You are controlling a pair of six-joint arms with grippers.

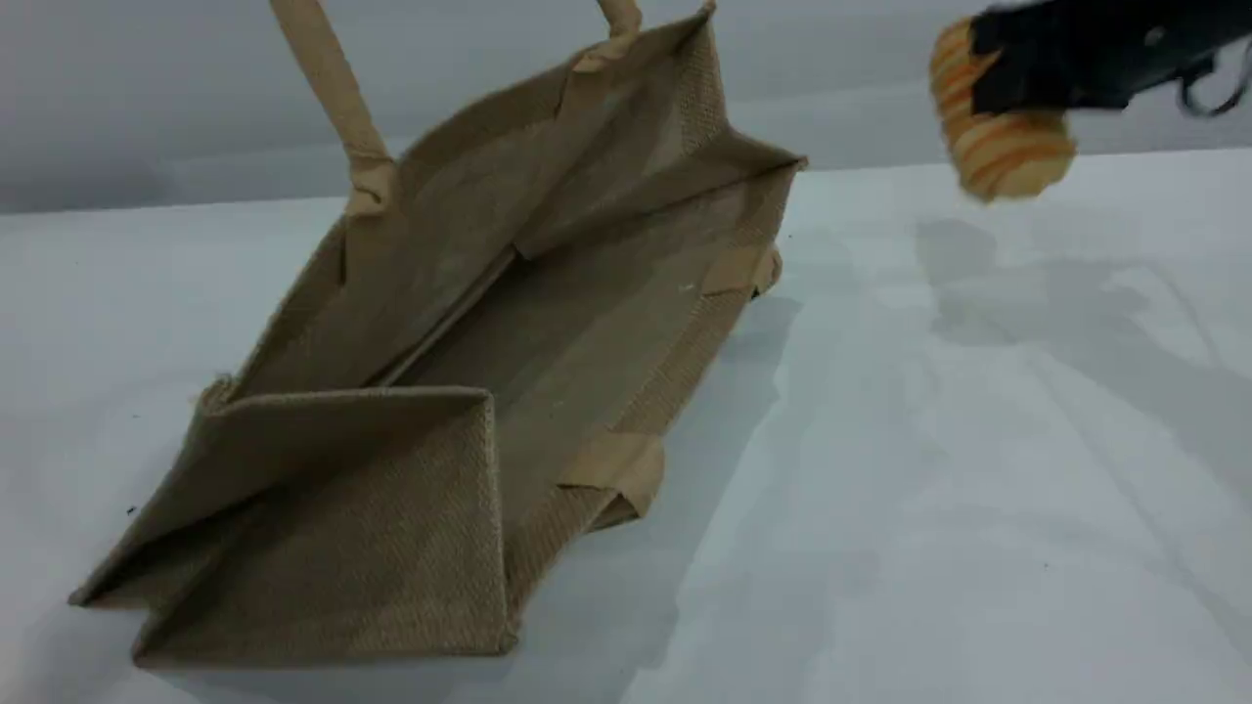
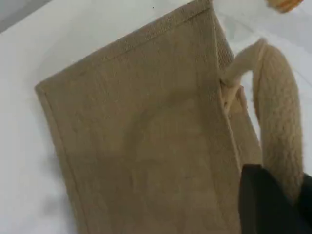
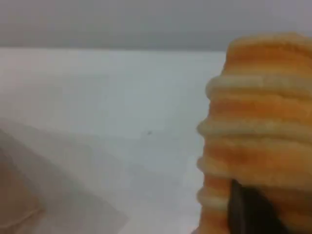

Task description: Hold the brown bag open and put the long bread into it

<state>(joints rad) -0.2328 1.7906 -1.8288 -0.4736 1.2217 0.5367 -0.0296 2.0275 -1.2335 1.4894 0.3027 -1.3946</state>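
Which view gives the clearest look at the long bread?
The right wrist view: the long bread fills its right side, ridges clear. The scene view shows it small, held above the table by the right gripper. The left wrist view catches only a sliver.

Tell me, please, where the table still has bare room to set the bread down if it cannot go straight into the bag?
The widest free patch is the white table right of the brown bag, below the right tool lifting the long bread. A bare strip runs along the bag's near edge. The left half is crowded by the bag, its handle pulled upward.
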